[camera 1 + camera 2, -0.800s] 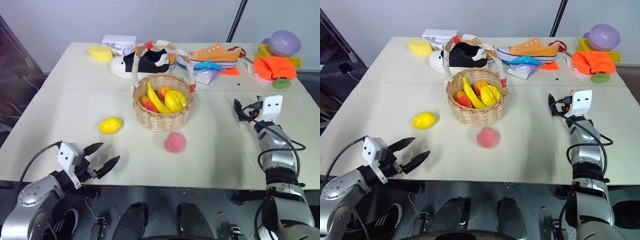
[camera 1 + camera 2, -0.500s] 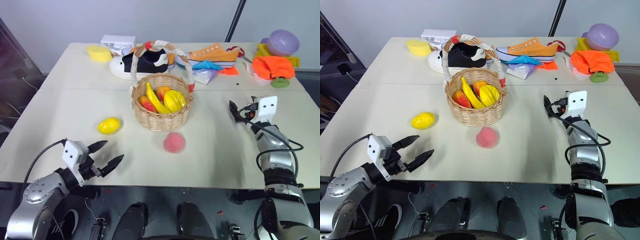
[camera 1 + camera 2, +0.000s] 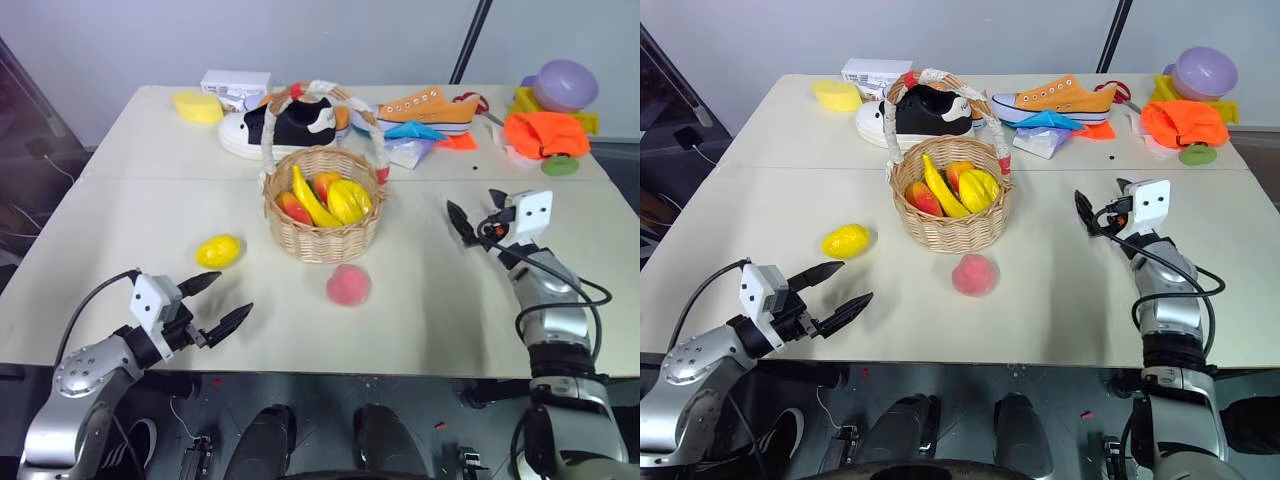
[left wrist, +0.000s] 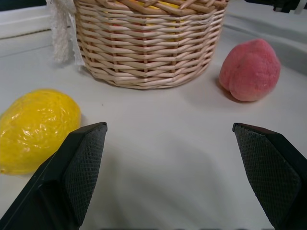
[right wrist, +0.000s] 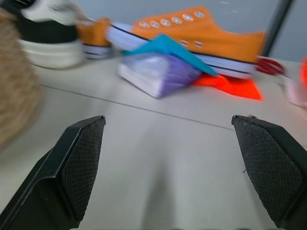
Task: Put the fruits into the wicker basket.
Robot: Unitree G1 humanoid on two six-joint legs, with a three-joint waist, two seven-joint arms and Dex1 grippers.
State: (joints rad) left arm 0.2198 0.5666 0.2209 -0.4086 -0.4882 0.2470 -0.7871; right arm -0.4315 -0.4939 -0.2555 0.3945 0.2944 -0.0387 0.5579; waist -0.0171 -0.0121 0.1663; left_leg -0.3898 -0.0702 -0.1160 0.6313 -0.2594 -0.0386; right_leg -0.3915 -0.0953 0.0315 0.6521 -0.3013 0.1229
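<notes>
Left eye view shows the wicker basket [image 3: 323, 218] already holding several fruits, while the lemon [image 3: 219, 250] and peach [image 3: 348, 285] lie on the worktop [image 3: 440, 300] beside it, with left gripper [image 3: 221, 305] and right gripper [image 3: 470, 218] both spread wide, empty.

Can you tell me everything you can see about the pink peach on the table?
The peach is a round, pinkish-red toy fruit with a soft, fuzzy-looking skin and a crease down one side, paler in patches. It sits by itself on the cream table, just in front of the wicker basket, a little toward the robot's right, with a small gap between them. Nothing touches it but the tabletop; no hand holds it.
</notes>
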